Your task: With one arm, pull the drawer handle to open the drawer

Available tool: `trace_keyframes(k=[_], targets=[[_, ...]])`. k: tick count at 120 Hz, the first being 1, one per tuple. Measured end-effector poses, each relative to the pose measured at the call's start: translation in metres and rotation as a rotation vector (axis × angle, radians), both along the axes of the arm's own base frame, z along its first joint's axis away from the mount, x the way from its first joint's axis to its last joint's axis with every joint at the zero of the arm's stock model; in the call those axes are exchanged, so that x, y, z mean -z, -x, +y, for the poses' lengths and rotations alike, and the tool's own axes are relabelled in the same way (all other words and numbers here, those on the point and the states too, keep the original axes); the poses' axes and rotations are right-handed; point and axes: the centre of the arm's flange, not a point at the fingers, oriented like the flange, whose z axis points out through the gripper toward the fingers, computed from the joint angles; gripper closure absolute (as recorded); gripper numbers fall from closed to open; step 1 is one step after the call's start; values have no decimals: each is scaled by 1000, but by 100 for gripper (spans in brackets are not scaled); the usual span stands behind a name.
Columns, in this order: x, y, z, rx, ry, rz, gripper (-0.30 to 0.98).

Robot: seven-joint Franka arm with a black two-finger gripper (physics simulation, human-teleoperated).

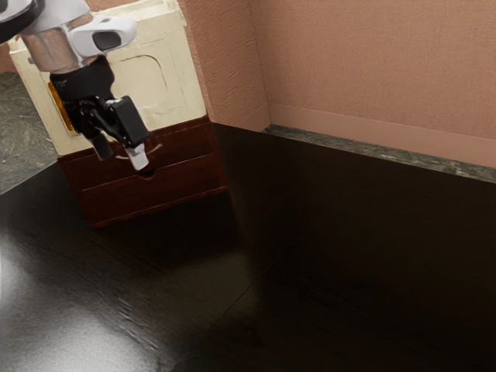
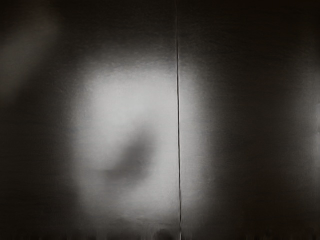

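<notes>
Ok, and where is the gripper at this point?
The gripper is open, near the top at the exterior view's left, its fingertips seen against the dark red drawer fronts, just below the cream panel.

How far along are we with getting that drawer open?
Looks done: the reach, with the gripper in front of the upper drawer, by what looks like its curved handle.
In hand: nothing gripped, it seems; the fingers stand apart, though I can't tell whether one touches the handle.
Left: probably the whole pull, since the upper drawer looks flush with the lower drawer.
</notes>
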Motion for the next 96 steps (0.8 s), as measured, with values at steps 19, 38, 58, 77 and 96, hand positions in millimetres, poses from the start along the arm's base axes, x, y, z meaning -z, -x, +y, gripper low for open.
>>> trace_keyframes(k=[19,38,58,77,96], targets=[[76,47,-4,19,-8,64,0],[102,32,-8,41,-40,27,0],[115,9,2,103,-84,-31,0],[119,5,62,144,-81,-85,0],[114,-6,65,303,-204,-116,0]])
